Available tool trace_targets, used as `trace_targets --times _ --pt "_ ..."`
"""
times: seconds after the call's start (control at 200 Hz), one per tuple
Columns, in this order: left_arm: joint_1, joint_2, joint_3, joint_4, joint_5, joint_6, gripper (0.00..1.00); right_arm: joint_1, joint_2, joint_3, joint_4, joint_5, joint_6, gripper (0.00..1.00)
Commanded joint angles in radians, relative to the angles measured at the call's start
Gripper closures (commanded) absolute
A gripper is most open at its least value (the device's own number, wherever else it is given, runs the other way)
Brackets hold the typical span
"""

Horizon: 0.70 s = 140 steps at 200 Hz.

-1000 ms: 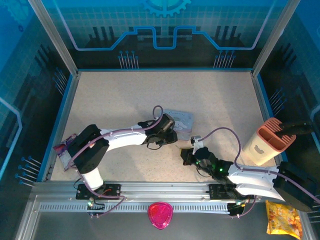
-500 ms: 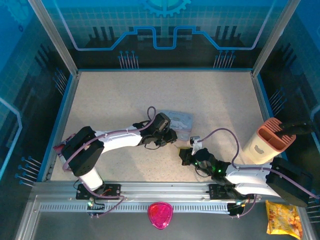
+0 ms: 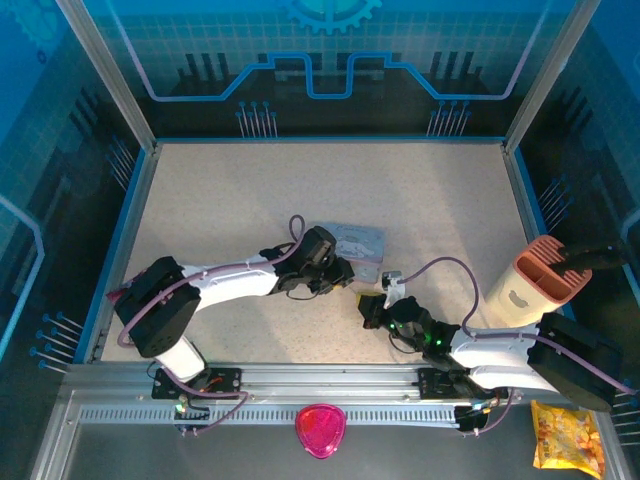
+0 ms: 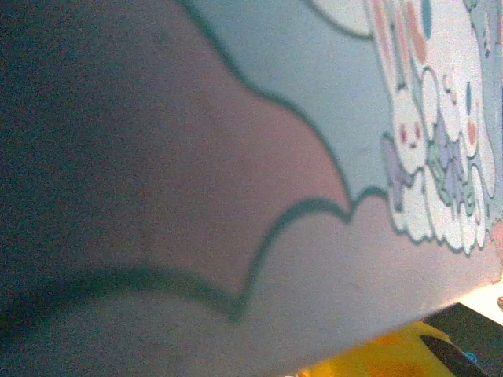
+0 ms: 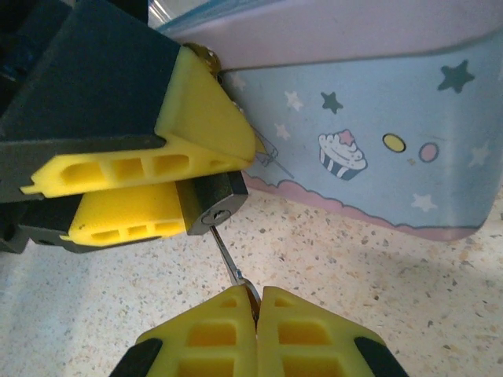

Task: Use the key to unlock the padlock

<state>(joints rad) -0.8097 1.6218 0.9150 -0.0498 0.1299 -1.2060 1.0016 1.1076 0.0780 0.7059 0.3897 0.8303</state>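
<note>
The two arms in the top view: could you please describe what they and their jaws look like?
Both the left arm and right arm have white link shells, black joint housings and a purple cable looping alongside. A green light glows near the right wrist. The jaws are black with yellow, hollow-celled pads.

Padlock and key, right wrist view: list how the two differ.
The padlock is a chunky dark block; the key is a thin silvery sliver, far slimmer. The padlock is clamped in the left gripper beside the tin; the key is pinched in the right gripper, its tip at the padlock's keyhole. Shared: both are metal and both are gripped.
</note>
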Motion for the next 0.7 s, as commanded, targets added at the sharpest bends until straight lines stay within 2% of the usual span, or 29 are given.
trace_targets --times 0.0,0.695 --pt "0.012 -0.047 -0.026 0.065 0.038 -0.048 0.9 0.013 0.0 -0.008 0.052 0.035 0.024 1.0" --pt "0.019 -0.079 -0.052 0.106 0.032 -0.099 0.91 0.014 0.001 -0.007 0.086 0.061 0.079 1.0"
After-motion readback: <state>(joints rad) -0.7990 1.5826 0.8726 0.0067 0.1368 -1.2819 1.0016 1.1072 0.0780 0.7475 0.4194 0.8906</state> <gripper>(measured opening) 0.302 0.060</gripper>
